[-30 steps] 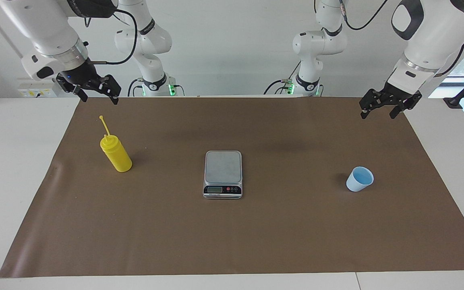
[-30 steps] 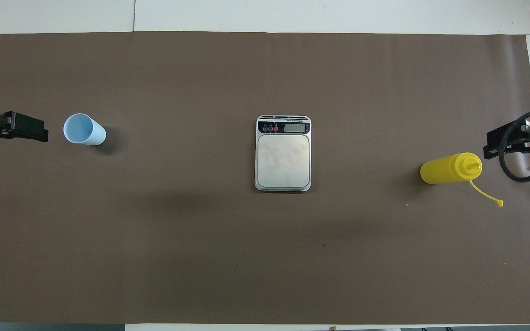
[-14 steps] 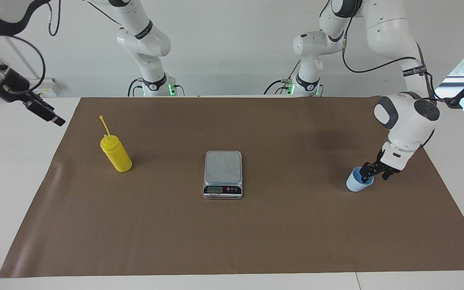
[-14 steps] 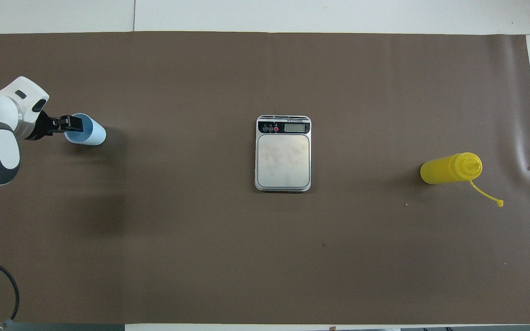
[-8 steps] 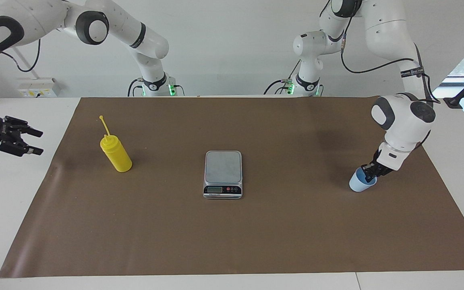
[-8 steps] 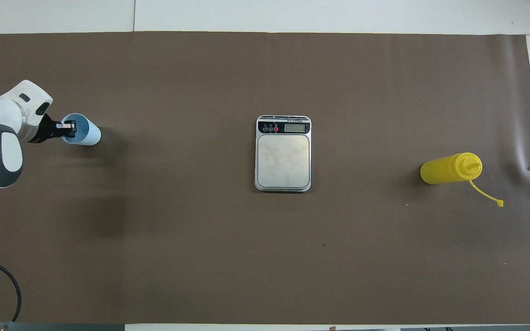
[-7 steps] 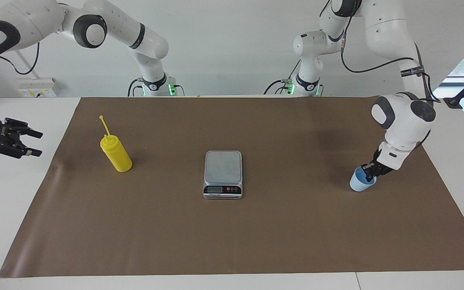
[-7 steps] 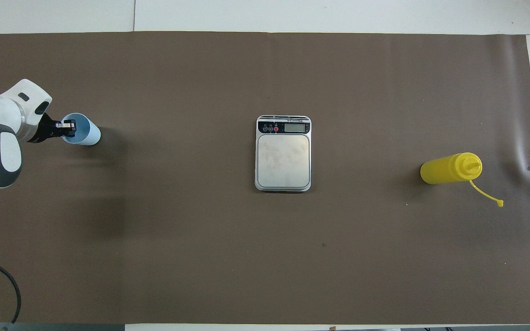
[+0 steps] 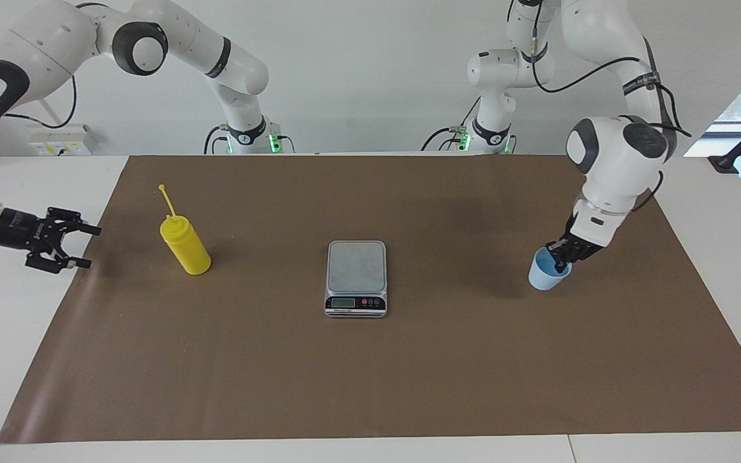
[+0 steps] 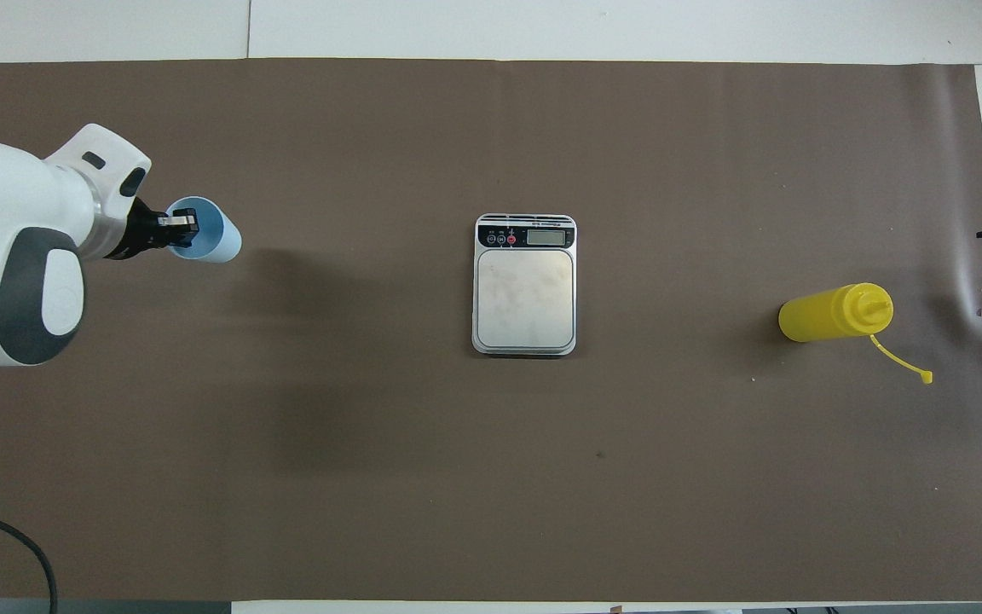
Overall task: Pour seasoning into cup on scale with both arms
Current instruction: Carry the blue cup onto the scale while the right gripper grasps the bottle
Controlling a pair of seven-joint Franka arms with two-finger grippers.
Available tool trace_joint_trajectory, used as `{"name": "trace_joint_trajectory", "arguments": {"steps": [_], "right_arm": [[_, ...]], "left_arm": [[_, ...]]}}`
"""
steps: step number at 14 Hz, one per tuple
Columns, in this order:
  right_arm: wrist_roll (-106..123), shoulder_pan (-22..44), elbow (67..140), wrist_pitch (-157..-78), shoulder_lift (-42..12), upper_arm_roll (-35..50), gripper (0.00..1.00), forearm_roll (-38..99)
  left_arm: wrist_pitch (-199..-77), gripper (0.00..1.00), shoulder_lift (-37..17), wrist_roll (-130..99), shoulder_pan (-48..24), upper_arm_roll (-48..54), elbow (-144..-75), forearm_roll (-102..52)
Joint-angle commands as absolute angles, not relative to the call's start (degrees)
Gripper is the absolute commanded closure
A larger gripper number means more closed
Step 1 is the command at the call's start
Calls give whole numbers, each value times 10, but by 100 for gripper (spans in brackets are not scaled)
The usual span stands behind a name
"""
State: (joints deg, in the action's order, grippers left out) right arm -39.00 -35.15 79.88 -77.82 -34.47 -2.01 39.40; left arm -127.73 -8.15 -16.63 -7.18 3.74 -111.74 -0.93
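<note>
The cup (image 9: 545, 275) is gripped at its rim by the left tool (image 9: 562, 255) and held over the brown mat toward the left arm's end of the desk (image 9: 718, 270). The right tool (image 9: 69, 244), fingers spread wide, is held at the right arm's edge of the desk, near the upright seasoning (image 9: 185, 245). The scale (image 9: 356, 278) is seen at the desk's centre, nothing resting on it.

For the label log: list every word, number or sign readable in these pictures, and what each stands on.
None can be read.
Kitchen scale: print and button marks on its black panel, too small to read; the LCD shows no legible digits.
Yellow squeeze bottle: no label visible.
Light-blue cup, held by the left gripper: no print visible.
</note>
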Motion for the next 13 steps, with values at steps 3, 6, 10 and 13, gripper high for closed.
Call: {"name": "trace_joint_trajectory", "arguments": {"steps": [3,6,10,13], "right_arm": [[-409,-353,949,-835,-288,-12,0,446],[-409,-352,1030,-860,-280,-11,0,487],[-396,-326,1060,-863,-271,-11,0,512],[-394,-318,1080,-869,-264,-11,0,533]], "left_arm": [[-1274,100,-116,-395,-232,29,-1083,72],[-1265,100,-144,-502,-303,29,-1036,82],[-1237,100,-235,-599,-380,28,-934,85],[-1240,100,-253,-609,-398,29,-911,85]]}}
